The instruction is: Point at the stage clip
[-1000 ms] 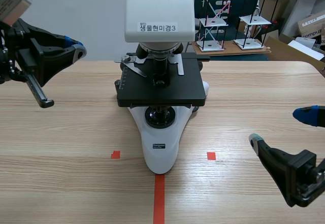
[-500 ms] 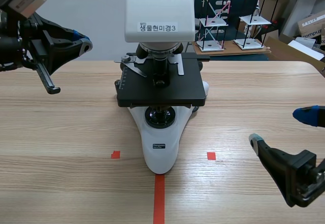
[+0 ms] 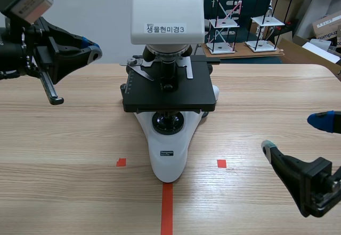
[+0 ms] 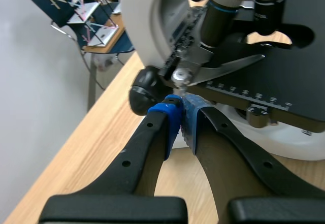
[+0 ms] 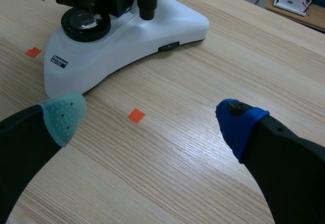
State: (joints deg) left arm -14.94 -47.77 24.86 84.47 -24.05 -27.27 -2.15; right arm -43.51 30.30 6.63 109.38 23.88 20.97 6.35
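Note:
A white microscope (image 3: 168,11) stands mid-table with a black stage (image 3: 181,94). On the stage lie silver stage clips; the left one (image 3: 139,70) angles toward the lens. My left gripper (image 3: 91,51) hangs raised to the left of the stage, shut on nothing, tips aimed at the microscope. In the left wrist view the shut gripper (image 4: 182,107) sits just short of the clip's pivot screw, with the stage clip (image 4: 228,66) stretching ahead over the stage. My right gripper (image 3: 293,134) rests low at the right, open and holding nothing, also seen open (image 5: 150,117) beside the microscope base (image 5: 127,36).
Red tape squares (image 3: 221,163) and a red tape line (image 3: 167,208) mark the near table. Behind the table stand wire-frame shelf models (image 3: 234,16) and cardboard boxes (image 3: 326,24). The table's right edge runs near my right arm.
My left arm has risen and swung right, bringing its shut gripper closer to the stage's left side. The right arm has not moved.

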